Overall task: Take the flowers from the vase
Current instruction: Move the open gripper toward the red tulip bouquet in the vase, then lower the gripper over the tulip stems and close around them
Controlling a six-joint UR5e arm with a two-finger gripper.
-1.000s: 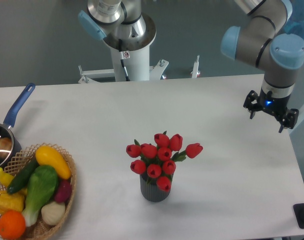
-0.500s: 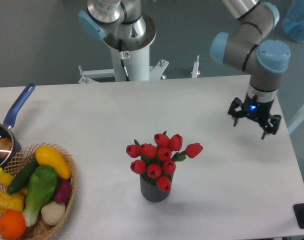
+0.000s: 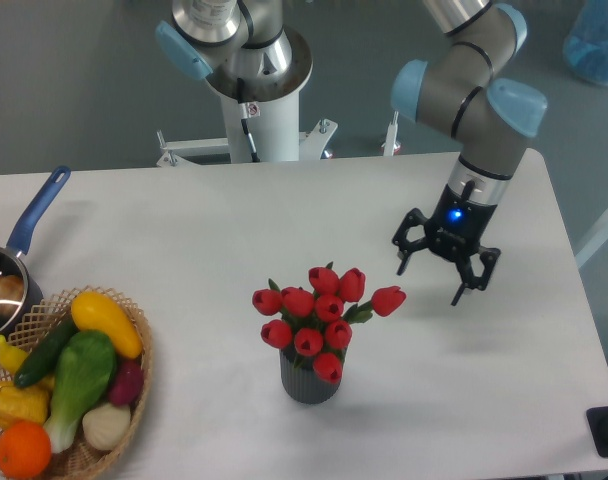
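I see black two-finger gripper spread wide, empty, just right of red tulip bunch. Tulips sit in ribbed dark grey vase, mid white counter; stems mostly hidden.

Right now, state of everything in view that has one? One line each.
Red tulip bunch: upright in the vase, not gripped.
Dark grey ribbed vase: upright on the table, holding the flowers.
Two-finger gripper: open, empty, apart from the flowers.
Wicker basket: full of vegetables.
Blue-handled metal saucepan: upright, something inside.
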